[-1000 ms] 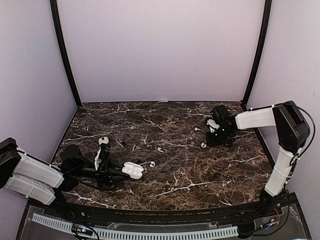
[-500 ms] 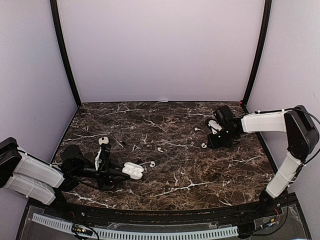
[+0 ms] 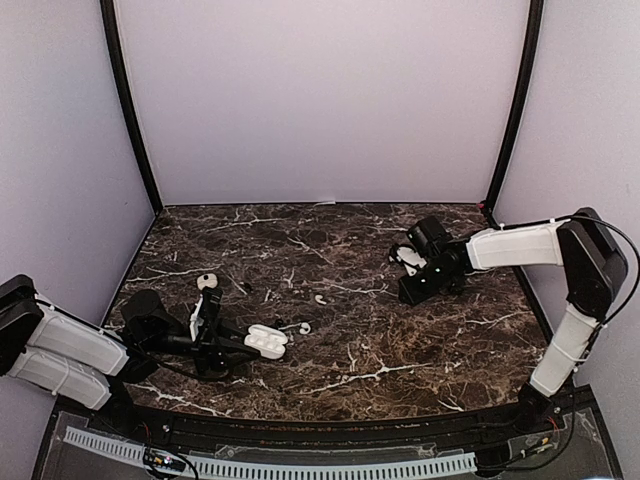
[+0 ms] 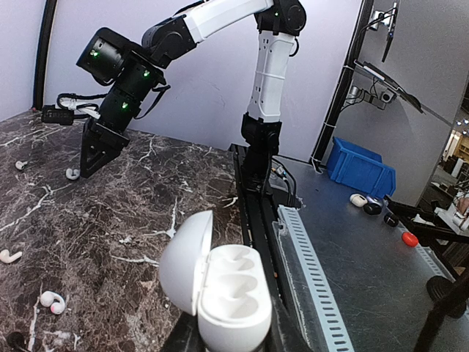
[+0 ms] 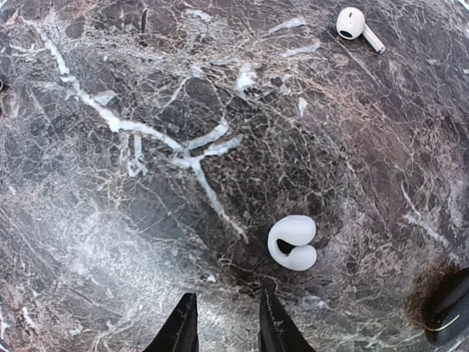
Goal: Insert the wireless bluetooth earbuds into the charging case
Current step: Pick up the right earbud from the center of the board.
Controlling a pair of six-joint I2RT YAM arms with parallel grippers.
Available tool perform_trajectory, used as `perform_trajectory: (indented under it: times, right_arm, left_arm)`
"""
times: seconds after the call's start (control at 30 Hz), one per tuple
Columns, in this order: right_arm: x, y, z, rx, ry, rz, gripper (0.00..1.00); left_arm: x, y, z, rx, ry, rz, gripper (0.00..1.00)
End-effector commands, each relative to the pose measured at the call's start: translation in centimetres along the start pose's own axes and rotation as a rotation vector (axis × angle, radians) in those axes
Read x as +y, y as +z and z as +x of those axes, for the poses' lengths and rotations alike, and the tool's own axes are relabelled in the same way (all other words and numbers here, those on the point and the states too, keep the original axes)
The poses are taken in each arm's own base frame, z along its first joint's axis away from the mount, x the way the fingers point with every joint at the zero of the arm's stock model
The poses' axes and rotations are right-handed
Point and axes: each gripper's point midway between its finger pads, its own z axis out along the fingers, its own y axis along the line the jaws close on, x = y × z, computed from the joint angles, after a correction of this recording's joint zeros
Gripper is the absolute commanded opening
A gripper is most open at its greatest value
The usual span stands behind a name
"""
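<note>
Near the empty, parted right gripper (image 5: 226, 323), earbud (image 5: 292, 243) is judged light, slick, best pinched across its body; case (image 4: 223, 293) is clamped in left gripper (image 3: 240, 345).

Dark marble table (image 3: 400, 340) with thin white lines, curled white earbud (image 5: 292, 243) lying on its right part, stemmed earbud (image 5: 355, 24) well apart from it, middle earbud (image 3: 320, 299), front earbud (image 3: 302, 326) near it, white round bit (image 3: 207, 281) at the left, maybe another earbud.
</note>
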Motion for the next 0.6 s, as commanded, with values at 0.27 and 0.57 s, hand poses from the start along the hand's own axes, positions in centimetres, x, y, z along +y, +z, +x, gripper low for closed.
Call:
perform_trajectory:
  times: [0.27, 0.57]
  right_arm:
    - [-0.7, 1.4, -1.9, 0.002, -0.019, 0.070, 0.29]
    - [-1.5, 1.6, -2.1, 0.004, -0.014, 0.119, 0.30]
  left_arm:
    - [-0.3, 0.0, -0.2, -0.007, 0.020, 0.016, 0.13]
    - [-0.3, 0.0, -0.2, -0.007, 0.021, 0.016, 0.13]
